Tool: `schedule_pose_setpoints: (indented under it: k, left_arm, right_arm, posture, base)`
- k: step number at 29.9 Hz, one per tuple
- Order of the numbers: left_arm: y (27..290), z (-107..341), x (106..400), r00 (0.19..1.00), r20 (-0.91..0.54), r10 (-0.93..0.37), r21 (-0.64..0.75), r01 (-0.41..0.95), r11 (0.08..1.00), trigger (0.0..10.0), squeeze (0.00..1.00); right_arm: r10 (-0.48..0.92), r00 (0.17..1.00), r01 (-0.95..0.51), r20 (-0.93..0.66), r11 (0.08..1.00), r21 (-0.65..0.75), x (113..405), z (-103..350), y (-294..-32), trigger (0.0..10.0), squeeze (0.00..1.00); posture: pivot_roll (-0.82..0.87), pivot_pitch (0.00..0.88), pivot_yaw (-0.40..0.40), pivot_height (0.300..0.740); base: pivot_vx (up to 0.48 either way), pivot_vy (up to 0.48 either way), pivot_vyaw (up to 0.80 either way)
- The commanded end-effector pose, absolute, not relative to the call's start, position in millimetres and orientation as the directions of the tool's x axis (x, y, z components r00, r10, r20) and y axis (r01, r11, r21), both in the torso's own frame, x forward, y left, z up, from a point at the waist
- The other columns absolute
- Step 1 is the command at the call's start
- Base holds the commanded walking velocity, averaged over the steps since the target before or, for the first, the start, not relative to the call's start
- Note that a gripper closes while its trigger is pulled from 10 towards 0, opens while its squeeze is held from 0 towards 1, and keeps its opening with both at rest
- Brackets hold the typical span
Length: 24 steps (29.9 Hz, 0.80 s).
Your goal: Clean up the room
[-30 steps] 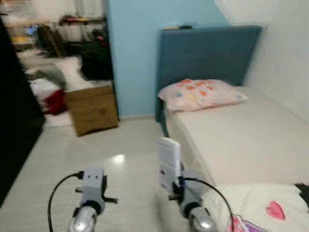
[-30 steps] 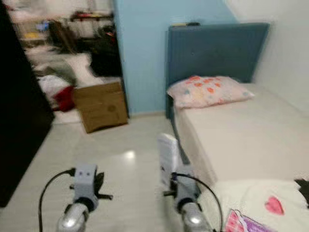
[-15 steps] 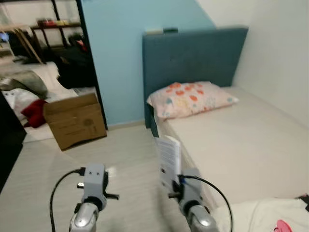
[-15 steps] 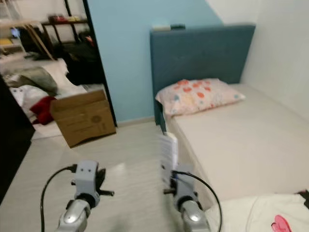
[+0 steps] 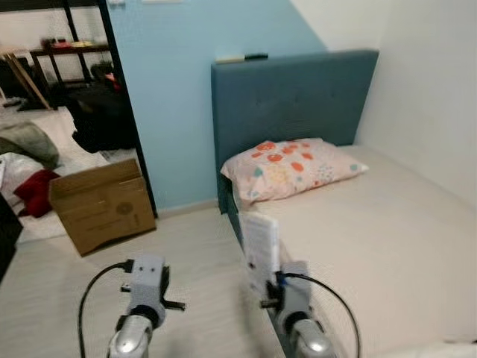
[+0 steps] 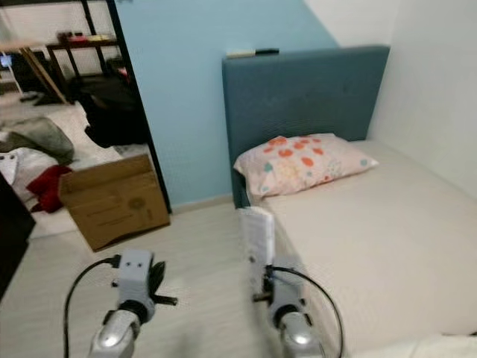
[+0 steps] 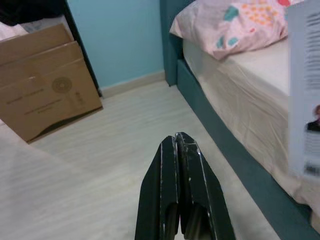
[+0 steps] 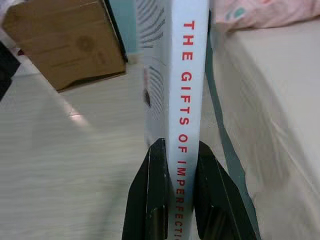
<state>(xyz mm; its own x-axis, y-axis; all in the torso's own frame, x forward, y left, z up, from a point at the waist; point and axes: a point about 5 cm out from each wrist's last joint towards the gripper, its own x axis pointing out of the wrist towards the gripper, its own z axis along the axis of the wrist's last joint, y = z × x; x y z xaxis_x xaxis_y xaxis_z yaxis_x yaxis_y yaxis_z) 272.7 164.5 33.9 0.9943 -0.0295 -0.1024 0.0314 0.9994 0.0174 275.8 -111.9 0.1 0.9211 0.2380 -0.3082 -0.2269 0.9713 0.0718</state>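
Right gripper clamped on upright white book, left gripper closed, empty; book could tip or slip while walking.

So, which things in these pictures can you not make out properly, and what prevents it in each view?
- Book title: in the right wrist view the bottom edge crops the lower spine, so the last word is cut off.
- Book cover text: too small in the left eye view; cut by the edge in the left wrist view.
- Items on the headboard: too small to identify.
- Shelf contents in the far room: small and dim.
- Cardboard box contents: hidden by its walls.
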Motion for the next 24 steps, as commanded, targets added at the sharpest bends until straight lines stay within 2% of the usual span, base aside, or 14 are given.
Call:
schedule_pose_setpoints:
  k: [1, 24]
  left_arm:
    - [163.7, 30.0, 270.0, 0.992, -0.12, -0.035, 0.023, 0.038, 0.999, 10.0, 0.0]
    - [161.6, 30.3, 270.3, 0.992, -0.119, -0.046, 0.025, 0.049, 0.998, 10.0, 0.0]
  right_arm:
    - [0.214, 0.935, -0.207, -0.284, 0.977, 0.055, 279.5, 4.3, -120.1, 10.0, 0.0]
    - [0.203, 0.937, -0.196, -0.285, 0.979, 0.052, 279.1, 3.9, -122.9, 10.0, 0.0]
  posture:
    - [0.04, 0.002, 0.022, 0.74]
    - [0.03, 0.008, 0.024, 0.74]
  base:
    - [0.36, 0.0, 0.0]
    - [0.36, 0.0, 0.0]
